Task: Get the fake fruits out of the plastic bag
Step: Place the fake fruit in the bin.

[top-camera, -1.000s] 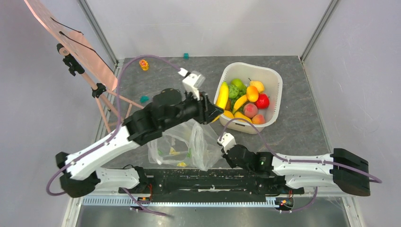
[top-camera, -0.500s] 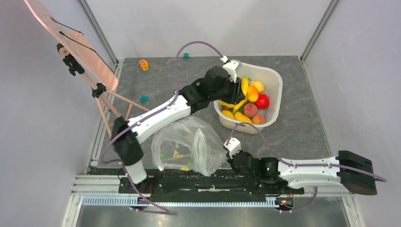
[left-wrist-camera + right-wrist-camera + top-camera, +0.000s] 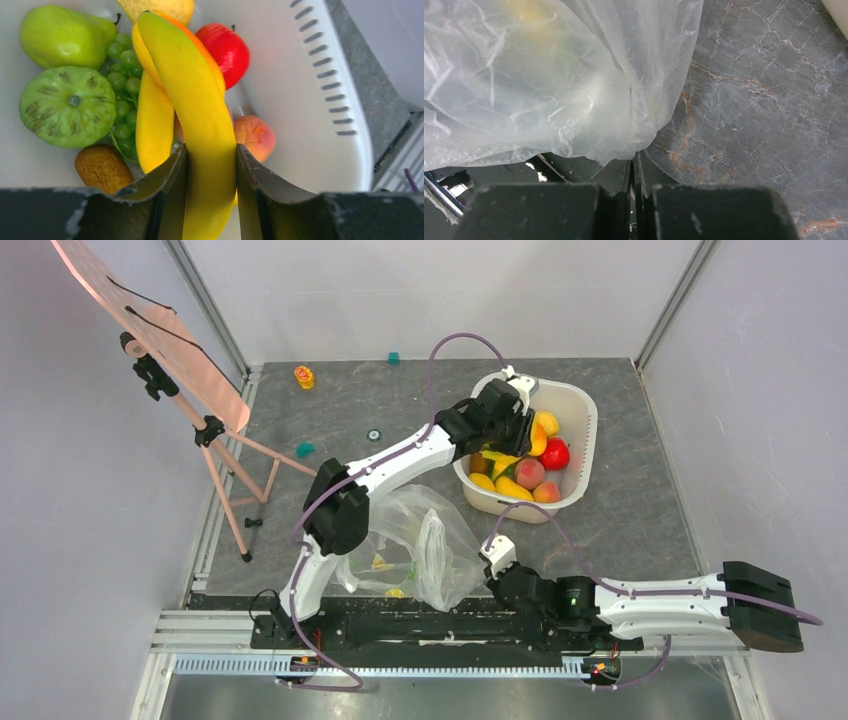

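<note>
Top view. The left arm stretches out to the white basin [image 3: 583,430], and the left tool [image 3: 522,426] hangs over the basin's side facing that arm. From above we cannot read how its jaws stand. The fake fruits [image 3: 512,486] lie heaped in the basin, glossy, among them a red apple [image 3: 556,453] and a peach [image 3: 529,473]. The plastic bag [image 3: 420,540] lies crumpled on the grey surface [image 3: 640,510], on the arm-base side of the basin and close to it. It is thin and see-through. Yellow and green specks show through it, but we cannot tell print from contents. The right tool [image 3: 497,572] sits at the bag's edge.

Left wrist view. This settles what the top view hides: the left tool is pinching a long yellow banana [image 3: 200,100] between its fingers [image 3: 167,200], above the basin's inside. Below the banana lie a bumpy green fruit [image 3: 67,107], a green pear [image 3: 65,35], green grapes [image 3: 122,75], a brown fruit [image 3: 102,167] and a second yellow fruit [image 3: 152,130], all in the basin.

Right wrist view. The right tool's jaws are pressed together on a fold of the bag's edge. The plastic is wrinkled and milky. The marbled surface is beside it.
</note>
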You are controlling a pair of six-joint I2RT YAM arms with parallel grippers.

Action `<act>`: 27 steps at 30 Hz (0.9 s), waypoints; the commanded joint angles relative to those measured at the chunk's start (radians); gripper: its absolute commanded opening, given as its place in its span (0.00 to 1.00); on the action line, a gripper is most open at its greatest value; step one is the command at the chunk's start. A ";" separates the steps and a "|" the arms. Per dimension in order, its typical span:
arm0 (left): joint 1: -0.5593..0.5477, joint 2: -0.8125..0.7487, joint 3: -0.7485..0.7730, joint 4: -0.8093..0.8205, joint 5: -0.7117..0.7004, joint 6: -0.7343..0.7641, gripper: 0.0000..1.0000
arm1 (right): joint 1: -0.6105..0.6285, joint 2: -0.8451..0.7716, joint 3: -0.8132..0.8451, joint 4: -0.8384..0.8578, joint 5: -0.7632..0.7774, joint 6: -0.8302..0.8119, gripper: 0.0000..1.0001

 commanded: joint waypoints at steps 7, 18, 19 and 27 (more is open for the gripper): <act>0.016 0.090 0.055 -0.019 -0.021 0.047 0.35 | 0.023 -0.033 -0.003 -0.021 0.053 0.039 0.00; 0.026 0.038 0.031 -0.056 -0.045 0.074 0.74 | 0.023 -0.054 0.006 -0.036 0.059 0.040 0.00; 0.027 0.029 0.032 -0.061 -0.044 0.074 0.75 | 0.024 -0.055 0.008 -0.039 0.059 0.041 0.00; 0.033 -0.139 0.100 -0.106 -0.004 0.070 0.91 | 0.024 -0.080 0.019 -0.062 0.087 0.035 0.00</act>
